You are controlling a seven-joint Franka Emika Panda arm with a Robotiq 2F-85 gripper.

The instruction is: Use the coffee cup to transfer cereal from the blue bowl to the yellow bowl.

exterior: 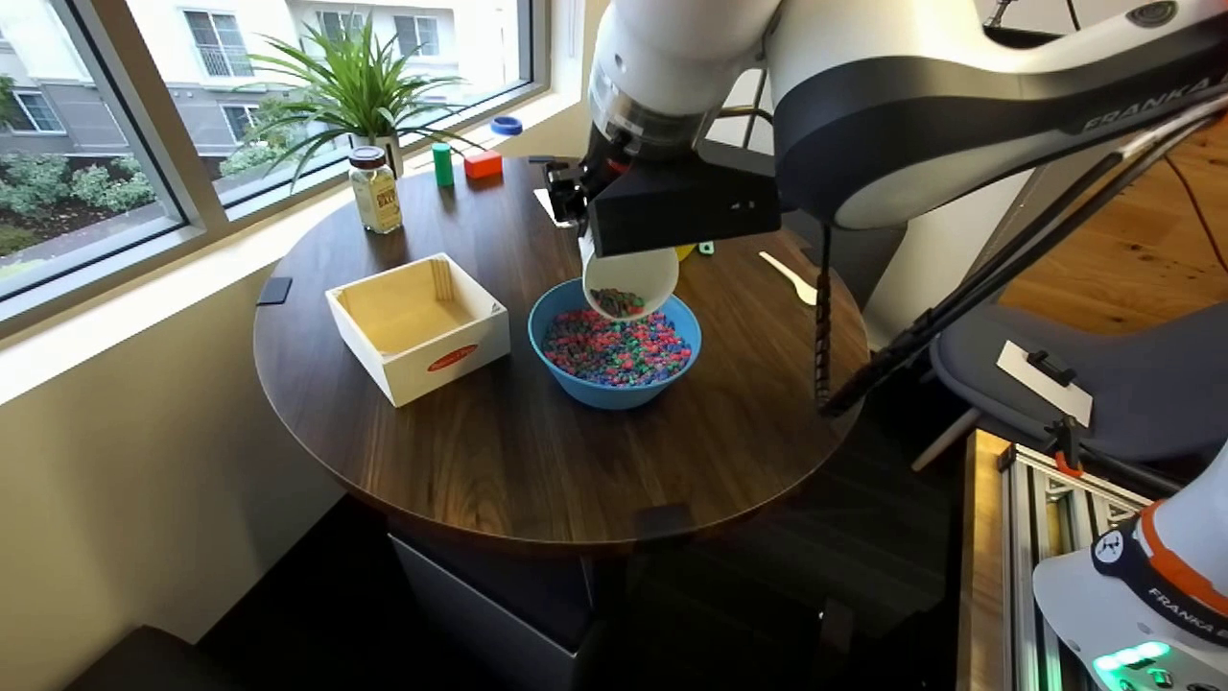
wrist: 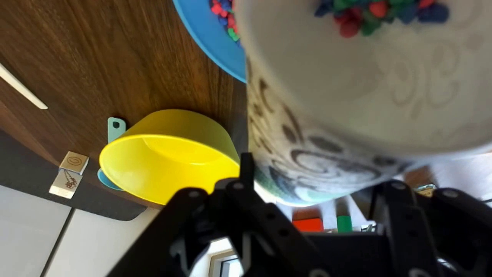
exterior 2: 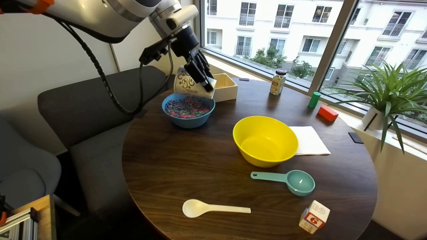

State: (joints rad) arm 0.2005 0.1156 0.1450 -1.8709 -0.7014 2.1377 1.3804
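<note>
White coffee cup (exterior 2: 186,85), dark scrolls, tipped above blue bowl (exterior: 614,395), some multicoloured cereal (exterior: 614,353) inside, more in the bowl; yellow bowl (exterior 2: 265,145) upright, apart.

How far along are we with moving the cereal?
Looks done: the pincer grips the coffee cup, which holds some cereal. In hand: probably scooping or lifting, the cup tilted over the blue bowl. Left: carrying it across and pouring; no cereal shows in the yellow bowl.

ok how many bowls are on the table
2. The blue bowl, with cereal in it, stands below the tilted coffee cup; the yellow bowl stands near the teal scoop. No others show, though the arm blocks part of the table in an exterior view.
</note>
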